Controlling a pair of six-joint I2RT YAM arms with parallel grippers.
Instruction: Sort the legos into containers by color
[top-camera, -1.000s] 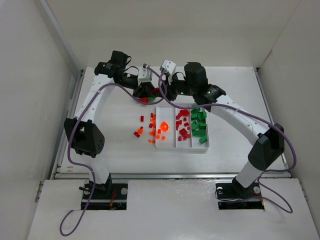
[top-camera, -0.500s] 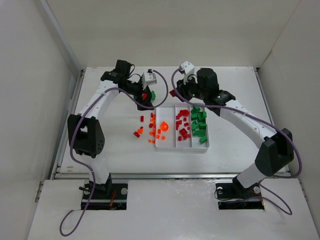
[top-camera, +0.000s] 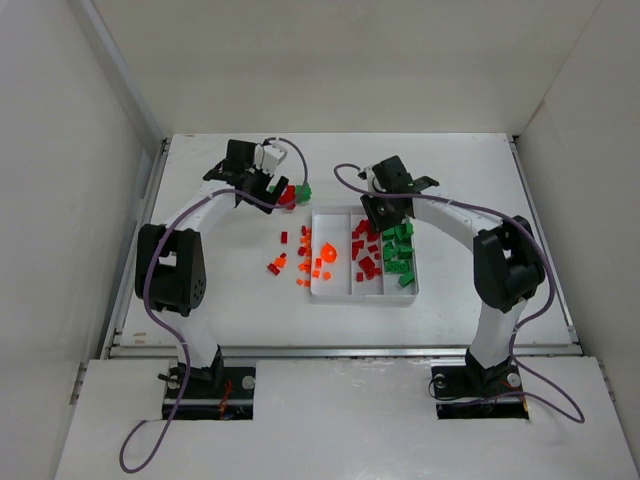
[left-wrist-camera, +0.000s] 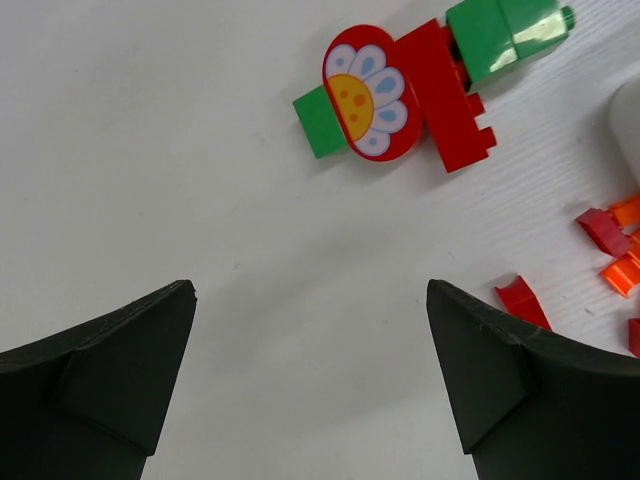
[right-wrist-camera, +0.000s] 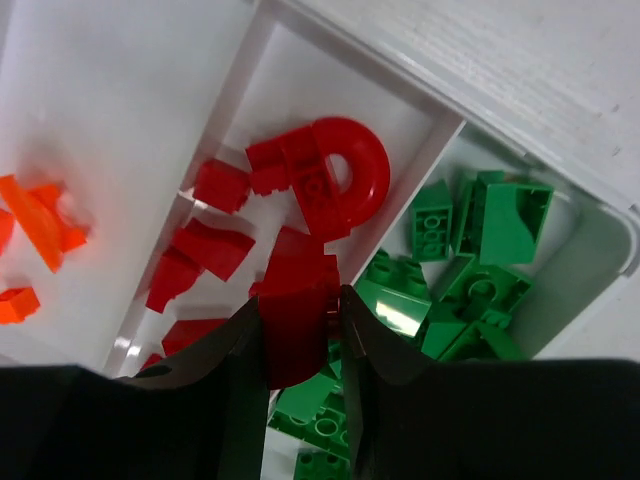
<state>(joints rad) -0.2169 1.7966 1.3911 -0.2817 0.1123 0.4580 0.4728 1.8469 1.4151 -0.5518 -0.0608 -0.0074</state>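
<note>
Now right gripper (right-wrist-camera: 297, 305) pinches red lego (right-wrist-camera: 292, 348) over red-green divider (right-wrist-camera: 437, 155); red compartment (right-wrist-camera: 300, 80) lies toward left-arm side; left gripper (left-wrist-camera: 310, 290) wide, empty.

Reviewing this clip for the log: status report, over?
Left gripper open, empty, over table near flower-printed brick. Right gripper shut on red brick above tray, red-green divider. Nothing blocking.

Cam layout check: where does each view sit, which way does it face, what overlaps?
Top external: above and behind the bases, looking down on the table; left arm and right arm show whole.
Left wrist: facing down at table and a flower piece; left gripper open, fingers in lower corners.
Right wrist: facing down into the tray; right gripper shut on a red brick.
Shared: top and left wrist show the flower piece; top and right wrist, the tray.
</note>
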